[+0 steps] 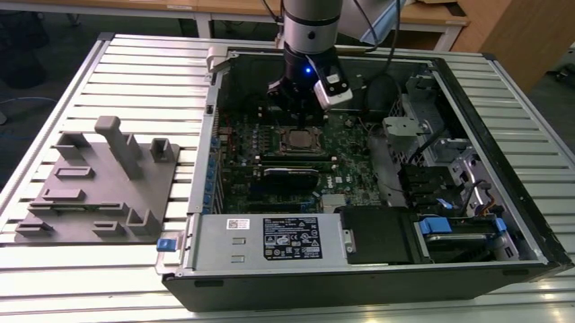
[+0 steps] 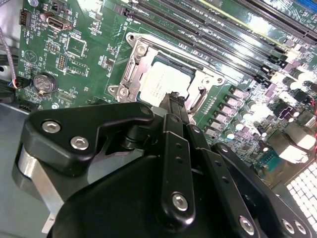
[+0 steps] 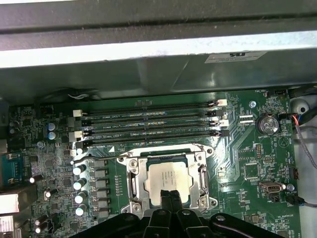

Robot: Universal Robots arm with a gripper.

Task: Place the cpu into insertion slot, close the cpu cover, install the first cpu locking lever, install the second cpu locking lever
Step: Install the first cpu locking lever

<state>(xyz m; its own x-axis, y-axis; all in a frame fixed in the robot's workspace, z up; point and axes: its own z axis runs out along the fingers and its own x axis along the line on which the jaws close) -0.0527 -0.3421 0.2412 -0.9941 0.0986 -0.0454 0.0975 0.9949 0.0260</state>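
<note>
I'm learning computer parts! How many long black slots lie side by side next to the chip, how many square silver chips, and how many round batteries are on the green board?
long black slots: 4
square silver chip: 1
round battery: 1
Total: 6

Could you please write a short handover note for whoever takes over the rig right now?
Gripper: shut, holding nothing, tips over the edge of the cpu cover.
Cpu: seated in the insertion slot on the green board.
Done: cpu placed; cover lies flat around it.
Left: the two locking levers; I cannot tell whether either is latched.
</note>
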